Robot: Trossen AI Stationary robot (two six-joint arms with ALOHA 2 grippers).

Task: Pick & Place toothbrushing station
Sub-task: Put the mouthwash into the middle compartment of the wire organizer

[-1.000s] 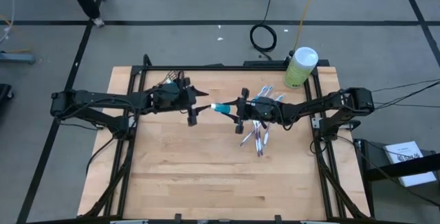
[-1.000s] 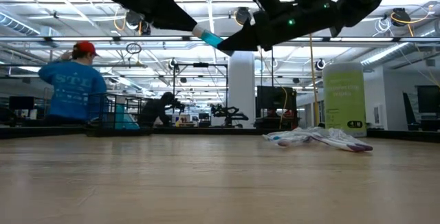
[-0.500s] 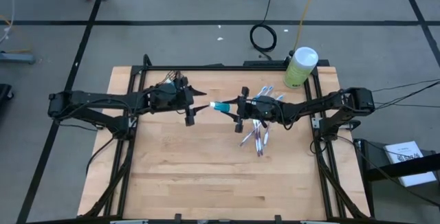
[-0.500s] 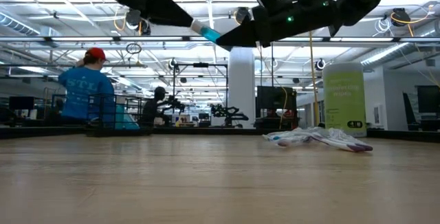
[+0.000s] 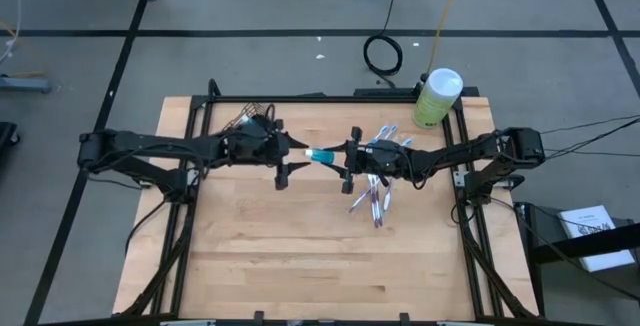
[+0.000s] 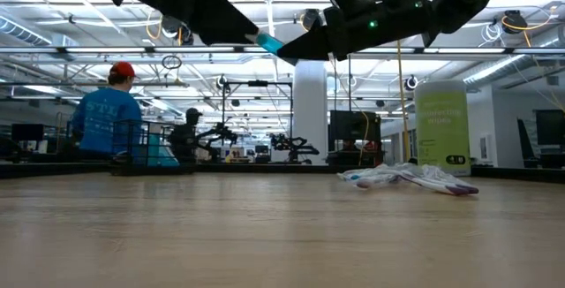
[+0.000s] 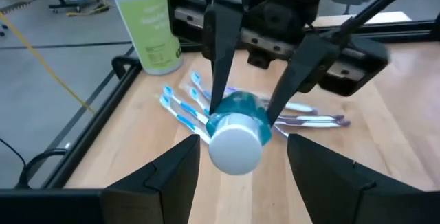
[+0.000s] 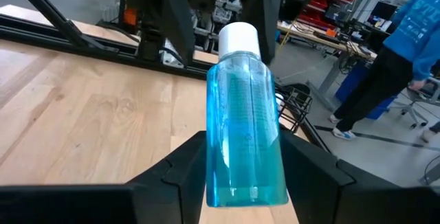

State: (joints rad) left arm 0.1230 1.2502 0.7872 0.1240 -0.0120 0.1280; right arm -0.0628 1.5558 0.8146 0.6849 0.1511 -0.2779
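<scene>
My right gripper [image 5: 342, 156] is shut on a clear blue bottle [image 5: 322, 155] with a white cap [image 7: 235, 147], held high above the table's middle. My left gripper [image 5: 298, 153] is open just to the table's left of it. In the right wrist view its fingers [image 8: 173, 28] stand on either side of the cap, and I cannot tell whether they touch it. Blue-and-white toothbrushes [image 5: 375, 194], some with purple, lie loose on the table under the right arm. The dark wire-mesh holder [image 5: 249, 119] stands near the far edge behind the left arm. My right gripper pinches the bottle's lower body [image 8: 246, 183] between its two fingers [image 7: 221, 59], one on each side. The fingers come level from the table's right and lie along the bottle. The bottle is lifted clear and lies about level, its cap pointing toward the table's left.
A pale green canister [image 5: 437, 96] with a white lid stands at the table's far right corner. The near half of the wooden table [image 5: 300, 256] is bare. A person in a blue shirt [image 6: 108, 116] is in the room beyond the far edge.
My left gripper has gone toward the table's right, up to the bottle's cap, staying open. My right gripper and the bottle have kept still. The person behind the table has walked a little to the right.
</scene>
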